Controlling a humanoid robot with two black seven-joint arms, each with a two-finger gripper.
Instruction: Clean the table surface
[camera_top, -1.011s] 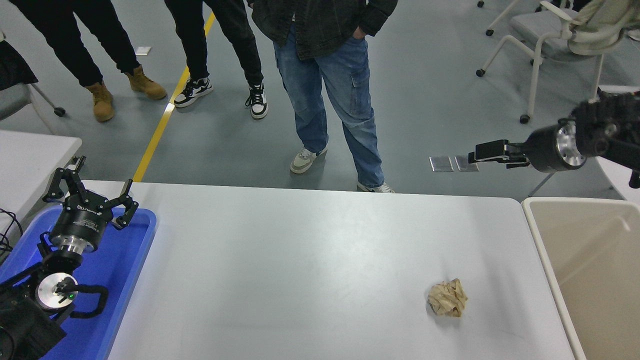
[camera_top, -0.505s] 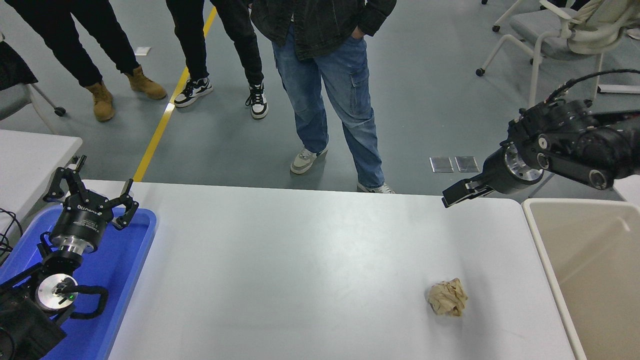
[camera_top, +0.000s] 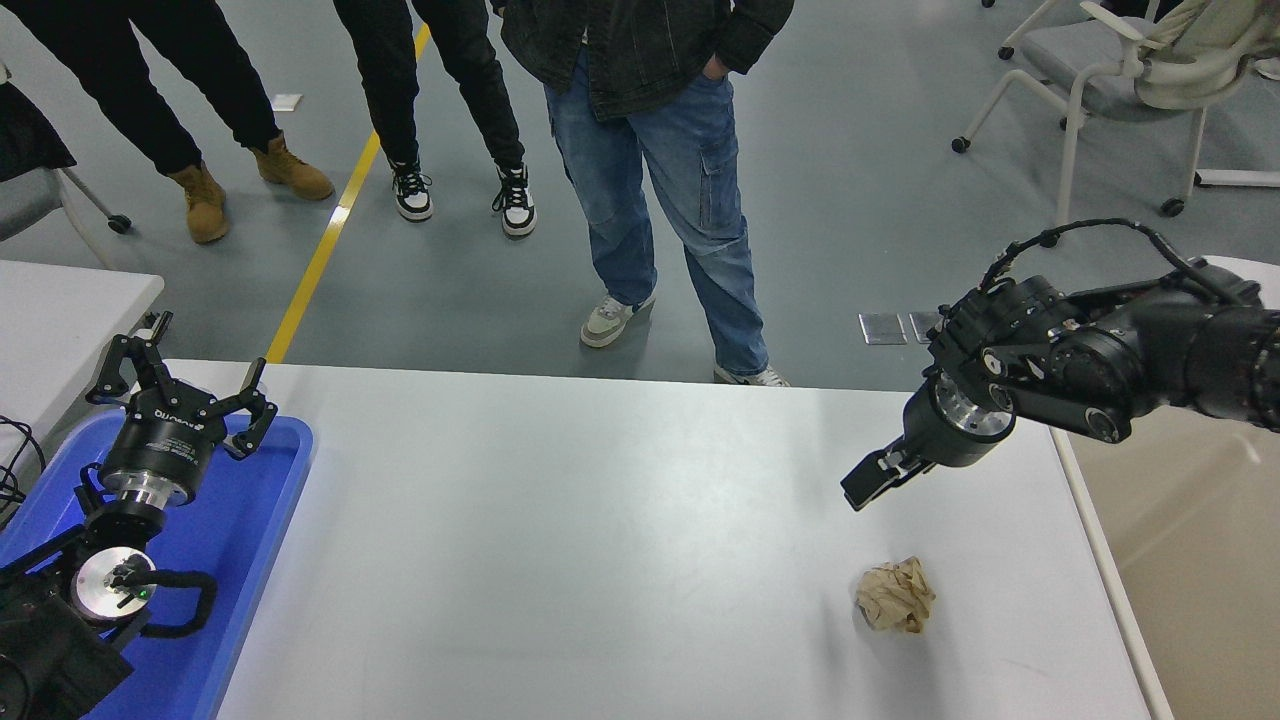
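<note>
Since a second ago the right arm has swung in from beyond the table's far right corner and dropped forward, so the right gripper now hangs over the table surface, pointing down and to the left with its fingers drawn close together and nothing between them. The table surface fills the lower middle of the view, its long axis running left to right and its far edge with rounded corners facing the people. A crumpled ball of tan paper lies on it toward the near right, just below and slightly right of the gripper's tip, apart from it; nothing stands between the two. Beside the table's right edge is a beige bin, partly covered by the arm. At the lower left the left gripper is parked with its fingers spread wide above a blue tray that overlaps the table's left end. A smaller white table shows at the left edge. Three people stand on the grey floor beyond the far edge, beside a yellow floor line, and a wheeled chair stands at the upper right.
</note>
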